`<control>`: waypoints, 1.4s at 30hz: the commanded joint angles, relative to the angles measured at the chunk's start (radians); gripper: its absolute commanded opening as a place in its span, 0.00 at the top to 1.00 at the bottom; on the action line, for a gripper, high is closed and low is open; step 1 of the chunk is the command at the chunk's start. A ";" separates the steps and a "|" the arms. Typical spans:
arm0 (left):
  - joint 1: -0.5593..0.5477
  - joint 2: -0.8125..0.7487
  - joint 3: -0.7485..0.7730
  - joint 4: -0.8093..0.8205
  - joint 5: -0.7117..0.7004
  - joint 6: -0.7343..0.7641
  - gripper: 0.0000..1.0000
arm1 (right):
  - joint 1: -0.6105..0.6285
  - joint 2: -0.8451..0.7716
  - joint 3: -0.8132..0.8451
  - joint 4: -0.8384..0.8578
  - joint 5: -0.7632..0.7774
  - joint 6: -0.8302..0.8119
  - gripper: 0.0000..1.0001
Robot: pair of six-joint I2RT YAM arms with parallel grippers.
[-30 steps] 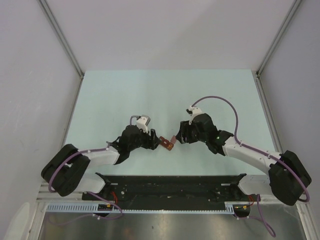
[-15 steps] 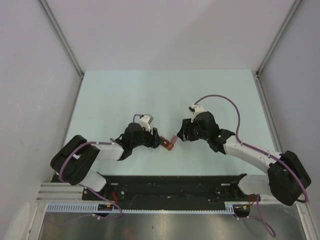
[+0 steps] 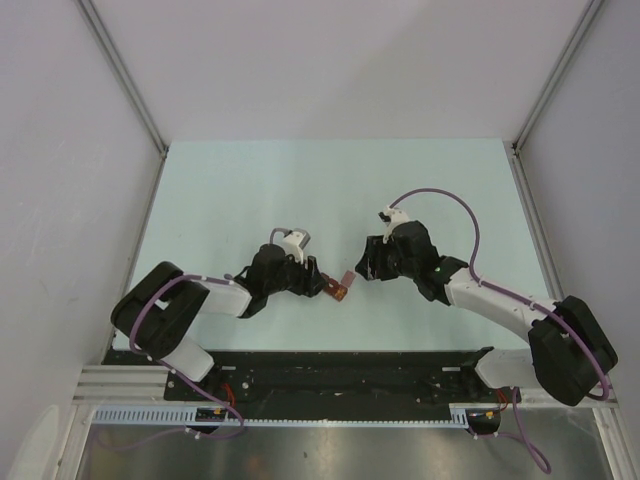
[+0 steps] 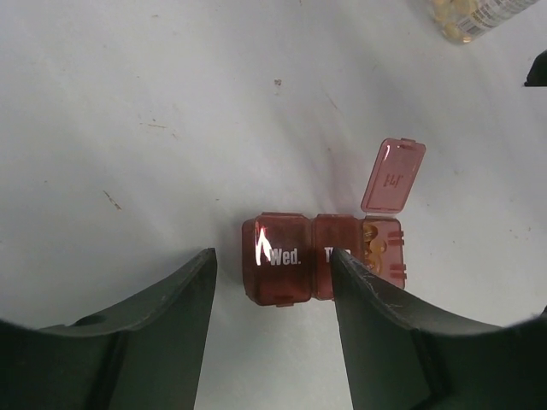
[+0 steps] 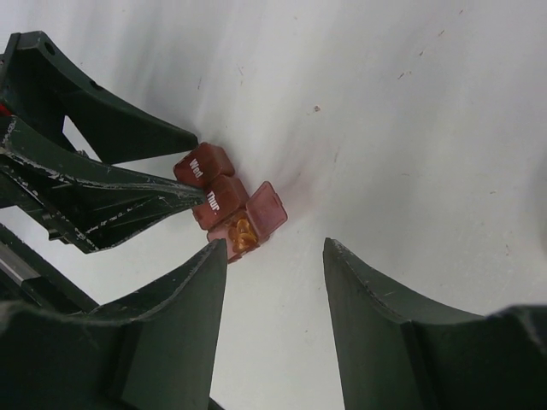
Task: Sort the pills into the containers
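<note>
The dark red pill box [image 4: 284,237] [image 3: 338,290] lies on the table between both arms. Its "Wed." and "Thur." compartments are closed. The end compartment's lid [image 4: 394,175] stands open, and orange-tan pills [image 4: 374,241] fill it [image 5: 242,234]. My left gripper [image 4: 273,254] is open and straddles the "Wed." end. One finger [image 4: 355,282] overlaps the "Thur." lid; the other stands apart from the box. My right gripper [image 5: 275,249] is open and empty, hovering just beside the open compartment.
A small clear bottle [image 4: 468,15] holding pale pills lies beyond the box at the top right of the left wrist view. The pale green tabletop [image 3: 250,190] stretches behind both arms, with grey walls around it.
My left gripper's jaws have narrowed around the box's "Wed." end, and the left arm's base link has swung inward. The right gripper has hardly moved.
</note>
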 commanded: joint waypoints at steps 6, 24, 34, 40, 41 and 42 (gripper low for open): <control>0.005 0.025 0.032 0.044 0.060 0.006 0.43 | -0.017 0.012 -0.001 0.050 -0.015 0.002 0.49; 0.005 0.036 0.011 0.050 0.073 0.016 0.50 | -0.046 0.178 0.022 0.101 0.006 -0.001 0.76; 0.005 0.034 0.007 0.052 0.074 0.014 0.50 | -0.040 0.288 0.084 0.105 -0.029 -0.032 0.89; 0.005 0.036 0.006 0.055 0.077 0.014 0.51 | -0.029 0.275 0.084 0.143 -0.115 -0.049 0.89; 0.005 0.036 0.007 0.055 0.076 0.012 0.51 | -0.029 0.275 0.084 0.154 -0.153 -0.052 0.89; 0.005 0.040 0.006 0.055 0.079 0.014 0.51 | -0.029 0.275 0.082 0.159 -0.173 -0.052 0.89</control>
